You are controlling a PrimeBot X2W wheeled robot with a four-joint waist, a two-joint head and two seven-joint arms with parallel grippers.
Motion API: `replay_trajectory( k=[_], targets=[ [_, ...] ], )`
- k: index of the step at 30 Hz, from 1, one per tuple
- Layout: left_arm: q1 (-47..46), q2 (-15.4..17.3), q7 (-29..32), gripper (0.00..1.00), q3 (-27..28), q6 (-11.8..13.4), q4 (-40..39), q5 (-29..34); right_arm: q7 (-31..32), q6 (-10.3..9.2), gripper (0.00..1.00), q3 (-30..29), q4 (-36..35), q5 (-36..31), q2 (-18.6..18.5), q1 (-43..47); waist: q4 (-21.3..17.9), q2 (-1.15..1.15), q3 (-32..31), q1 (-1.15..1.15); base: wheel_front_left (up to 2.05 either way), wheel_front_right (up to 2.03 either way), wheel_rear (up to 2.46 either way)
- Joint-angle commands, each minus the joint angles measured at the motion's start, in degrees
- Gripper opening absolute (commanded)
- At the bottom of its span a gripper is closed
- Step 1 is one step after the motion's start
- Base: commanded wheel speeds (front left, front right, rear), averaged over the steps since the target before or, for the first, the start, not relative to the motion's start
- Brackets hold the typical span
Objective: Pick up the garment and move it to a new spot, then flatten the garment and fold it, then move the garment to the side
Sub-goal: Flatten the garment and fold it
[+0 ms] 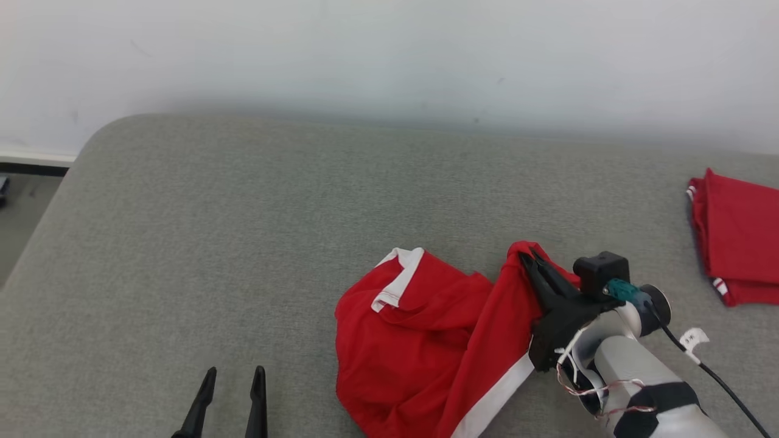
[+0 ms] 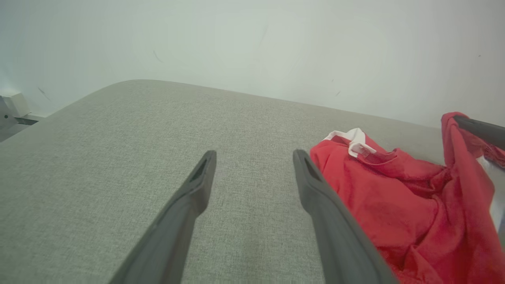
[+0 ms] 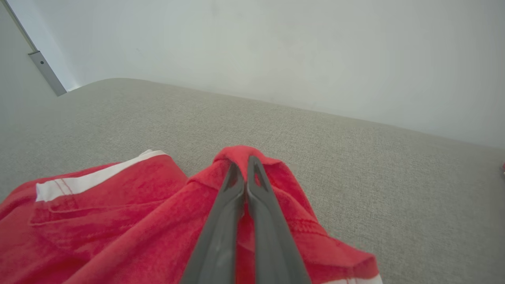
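The right gripper (image 1: 529,255) clenches a raised fold of the red garment (image 1: 420,328), probably to carry it elsewhere. Left of the garment, the left gripper (image 1: 235,371) hovers, jaws spread, empty.

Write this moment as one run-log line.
right gripper: shut on garment | left gripper: open, empty | garment: crumpled on grey surface

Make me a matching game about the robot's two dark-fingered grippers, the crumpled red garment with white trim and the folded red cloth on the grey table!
1. left gripper, two long dark fingers
2. right gripper, two long dark fingers
3. crumpled red garment with white trim
4. folded red cloth

A. pinched up at one fold
B. lying neat, far right
C. open, holding nothing
D. shut on red fabric

Pairs: 1-C, 2-D, 3-A, 4-B
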Motion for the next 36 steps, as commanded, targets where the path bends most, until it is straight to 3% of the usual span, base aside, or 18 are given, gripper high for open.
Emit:
replay_trajectory(
  k=[1,3,4,5,8,14,17,25,31,36],
  targets=[
    [-0.8,0.0,-0.1,1.0,-0.8,-0.3,0.3,-0.5,-0.6,0.04,0.0,1.0,3.0,0.8,0.5,-1.9,1.8,-0.01,0.4,0.0,0.0,0.0,0.0],
    [-0.8,0.0,-0.1,1.0,-1.7,-0.3,0.4,-0.7,-0.9,0.04,0.04,2.2,6.3,1.3,0.8,-3.5,2.2,-0.01,0.4,0.0,0.0,0.0,0.0],
    [-0.8,0.0,-0.1,1.0,-2.0,-0.2,0.5,-0.8,-1.2,0.04,0.58,2.7,7.5,1.6,1.0,-4.3,2.3,-0.01,0.3,0.0,0.0,0.0,0.0],
    [-0.7,0.0,-0.1,1.0,-2.3,-0.2,0.6,-0.9,-1.4,0.04,1.0,3.1,8.4,1.8,1.2,-4.9,2.3,-0.01,0.2,0.0,0.0,0.0,0.0],
    [0.1,0.0,-0.1,1.0,-3.0,-0.2,0.9,-1.0,-1.6,0.04,1.0,3.4,9.3,3.3,1.5,-5.4,1.7,-0.01,-0.4,0.0,0.0,0.0,0.0],
    [2.3,0.0,-0.1,1.0,-6.1,-0.4,0.5,-0.3,-1.7,0.04,1.0,-0.2,1.6,4.4,-0.5,-1.8,0.2,-0.01,-1.4,0.0,0.0,0.0,0.0],
    [3.9,0.3,-0.1,1.0,-11.1,-0.3,0.6,1.3,-1.7,0.04,1.0,-3.0,-3.5,3.3,-2.1,1.4,-0.5,-0.01,-1.9,0.0,0.0,0.0,0.0],
    [5.4,7.4,-0.1,1.0,-24.4,-0.3,0.7,-3.4,-1.7,0.04,1.0,-11.0,-12.1,0.1,-4.9,9.6,-1.3,-0.01,-0.8,0.0,0.0,0.0,0.0],
    [3.0,11.8,-0.1,1.0,-35.0,-0.3,6.4,-7.2,-1.6,0.04,1.0,-16.5,-17.9,-2.4,-2.4,14.9,-2.4,-0.01,-0.1,0.0,0.0,0.0,0.0],
    [-0.4,11.7,-0.1,1.0,-38.3,-0.3,10.9,-10.3,-1.6,0.04,1.0,-19.1,-20.1,-3.9,-0.1,18.4,-3.7,-0.01,0.0,0.0,0.0,0.0,0.0]
  ],
)
